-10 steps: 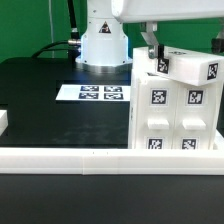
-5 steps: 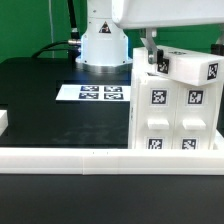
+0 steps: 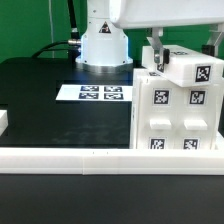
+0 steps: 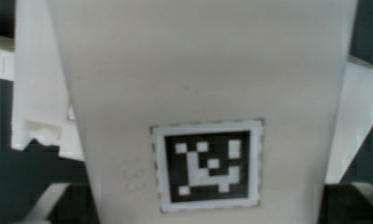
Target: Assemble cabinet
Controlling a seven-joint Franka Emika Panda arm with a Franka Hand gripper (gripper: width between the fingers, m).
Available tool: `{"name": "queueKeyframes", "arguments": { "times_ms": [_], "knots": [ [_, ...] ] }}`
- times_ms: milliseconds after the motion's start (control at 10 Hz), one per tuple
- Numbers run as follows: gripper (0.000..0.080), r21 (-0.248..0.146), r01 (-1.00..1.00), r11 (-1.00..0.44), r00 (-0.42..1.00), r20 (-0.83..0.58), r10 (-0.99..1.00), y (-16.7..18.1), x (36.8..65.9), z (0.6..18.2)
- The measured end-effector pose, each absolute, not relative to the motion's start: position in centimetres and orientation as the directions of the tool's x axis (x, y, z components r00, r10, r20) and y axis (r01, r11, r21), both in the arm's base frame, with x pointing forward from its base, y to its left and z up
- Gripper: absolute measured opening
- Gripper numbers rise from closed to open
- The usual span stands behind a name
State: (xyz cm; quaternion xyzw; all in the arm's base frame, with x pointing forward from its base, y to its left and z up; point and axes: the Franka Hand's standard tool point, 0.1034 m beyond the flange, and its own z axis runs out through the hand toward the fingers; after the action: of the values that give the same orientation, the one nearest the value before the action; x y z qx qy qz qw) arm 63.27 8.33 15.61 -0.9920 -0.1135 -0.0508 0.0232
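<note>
Looking at the exterior view, we have the cabinet (image 3: 178, 108) sitting on the black desk (image 3: 50, 105) at the exterior view's right, its lower front edge right against the long low white rail (image 3: 100, 156) that runs across the front. We count four tags on the cabinet's front face, two up, two down. A smaller white panel (image 3: 192, 66) lies across the top of the body, tilted, with one tag facing us at its right end.

The end effector (image 3: 185, 45) hangs directly over that panel, one dark finger (image 3: 155, 48) coming down on the panel's left side and touching it. The other finger is at the frame edge, hard to read. In the wrist view, a long white panel face with a single tag (image 4: 209, 165) fills the space between the fingers. The jaws are clamped on the panel.

The marker board (image 3: 92, 93) lies flat on the desk, left of the cabinet and apart from it. The arm's white base (image 3: 100, 40) stands behind the board, green backdrop (image 3: 30, 25) behind that.
</note>
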Motion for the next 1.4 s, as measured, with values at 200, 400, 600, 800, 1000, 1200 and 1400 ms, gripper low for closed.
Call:
{"name": "queueKeyframes", "arguments": {
  "times_ms": [200, 400, 600, 800, 1000, 1200, 1400],
  "knots": [
    [0.056, -0.037, 0.209, -0.977, 0.973, 0.106, 0.204, 8.31, 63.27, 15.61],
    [0.056, -0.052, 0.061, -0.997, 0.994, 0.099, 0.055, 8.28, 63.28, 15.62],
    [0.0561, -0.064, -0.073, -0.995, 0.993, 0.092, -0.079, 8.21, 63.31, 15.65],
    [0.0561, -0.075, -0.197, -0.978, 0.976, 0.085, -0.203, 8.07, 63.36, 15.7],
    [0.0561, -0.083, -0.312, -0.946, 0.945, 0.077, -0.318, 7.86, 63.39, 15.73],
    [0.0561, -0.093, -0.463, -0.882, 0.881, 0.063, -0.469, 7.62, 63.42, 15.76],
    [0.0561, -0.099, -0.611, -0.786, 0.786, 0.046, -0.617, 7.46, 63.32, 15.71]
  ]
}}
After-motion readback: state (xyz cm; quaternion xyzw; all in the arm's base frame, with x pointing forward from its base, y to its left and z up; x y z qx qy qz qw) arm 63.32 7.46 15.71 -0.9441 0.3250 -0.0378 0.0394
